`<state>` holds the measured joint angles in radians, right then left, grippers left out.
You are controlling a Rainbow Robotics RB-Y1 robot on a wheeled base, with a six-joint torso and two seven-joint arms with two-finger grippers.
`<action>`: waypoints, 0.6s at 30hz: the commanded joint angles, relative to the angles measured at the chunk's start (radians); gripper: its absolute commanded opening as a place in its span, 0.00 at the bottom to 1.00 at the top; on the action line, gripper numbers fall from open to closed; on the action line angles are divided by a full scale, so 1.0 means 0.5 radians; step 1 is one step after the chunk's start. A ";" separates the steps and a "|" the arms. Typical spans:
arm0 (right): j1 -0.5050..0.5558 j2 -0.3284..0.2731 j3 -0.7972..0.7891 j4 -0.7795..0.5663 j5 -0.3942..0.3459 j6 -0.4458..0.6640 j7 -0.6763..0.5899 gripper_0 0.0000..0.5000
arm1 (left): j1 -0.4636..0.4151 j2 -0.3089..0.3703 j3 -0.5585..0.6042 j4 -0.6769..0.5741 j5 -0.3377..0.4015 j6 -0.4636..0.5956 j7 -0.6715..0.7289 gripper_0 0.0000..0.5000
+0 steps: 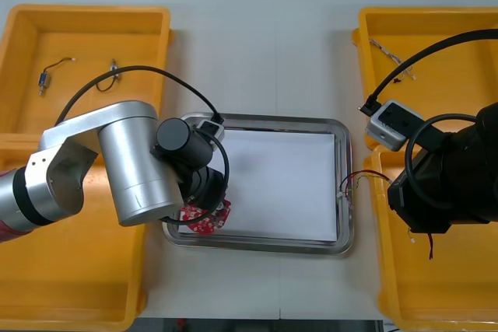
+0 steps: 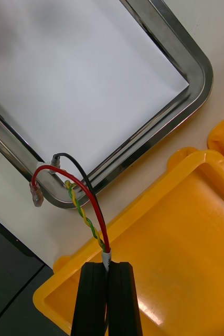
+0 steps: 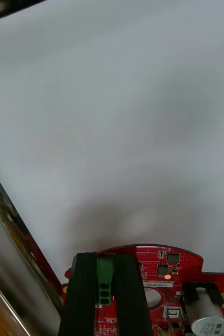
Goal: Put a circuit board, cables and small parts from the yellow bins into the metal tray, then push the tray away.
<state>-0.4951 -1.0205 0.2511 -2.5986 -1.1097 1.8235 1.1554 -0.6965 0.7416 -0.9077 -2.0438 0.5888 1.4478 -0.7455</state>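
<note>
Gripping the round red circuit board [image 3: 177, 270] by its green connector [image 3: 104, 274], we kept the left gripper [image 3: 105, 261] apart by that connector's width. The left arm bent inward over the metal tray's [image 1: 343, 192] near left corner. The right gripper [image 2: 110, 265], nearly closed, pinched the red and yellow cable [image 2: 93, 202] above the near right yellow bin [image 2: 185, 236]. The cable's loose ends hung at the tray's rim.

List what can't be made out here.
- Left pincer, shut on the red circuit board: in the front view its own wrist covers it; the board's lower edge is cut off in the left wrist view.
- Right pincer, shut on the red and yellow cable: in the front view the arm hides it.
- Small metal parts in the far left yellow bin, front view: too small to identify.
</note>
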 commanded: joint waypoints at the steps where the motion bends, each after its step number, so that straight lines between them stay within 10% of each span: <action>1: -0.050 0.004 0.029 -0.039 0.017 -0.002 0.048 0.00 | -0.015 -0.047 -0.019 0.013 -0.027 -0.055 0.141 0.00; 12: -0.050 0.004 0.029 -0.039 0.017 -0.002 0.048 0.00 | 0.019 -0.050 -0.059 0.013 -0.104 -0.055 0.166 0.00; 18: -0.050 0.004 0.029 -0.039 0.014 -0.002 0.045 0.00 | 0.031 -0.038 -0.056 0.013 -0.101 -0.055 0.196 0.76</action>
<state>-0.4951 -1.0205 0.2511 -2.5986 -1.1096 1.8235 1.1554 -0.6945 0.7396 -0.9237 -2.0299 0.5484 1.4315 -0.7385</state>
